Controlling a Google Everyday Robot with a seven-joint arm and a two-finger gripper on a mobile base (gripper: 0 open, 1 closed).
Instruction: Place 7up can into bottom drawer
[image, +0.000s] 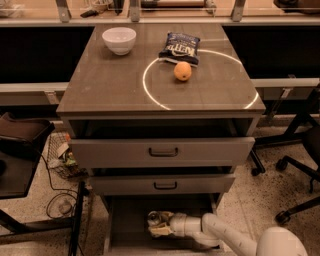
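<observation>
Up on the grey surface (107, 87) a white bowl (119, 39) sits at the far left corner, with a dark chip bag (180, 46) further right and an orange (182, 71) just in front of it; none of that is part of the job. Below, the two upper drawers (162, 151) stand a little way out, and under them the bottom drawer (127, 227) is pulled open, its plain floor bare on the left. Towards the middle of that tray is the 7up can (154, 218), upright with its silver top facing up and low over the drawer floor, pinched in the gripper (158, 226), which reaches in from the right on the white arm (225, 235). I judge this to be the placing step, nearly finished: the can is inside the drawer but not let go. Next, the gripper needs to set the can down so it rests steady, spread apart, then back out to the right without knocking it or catching the drawer above.
</observation>
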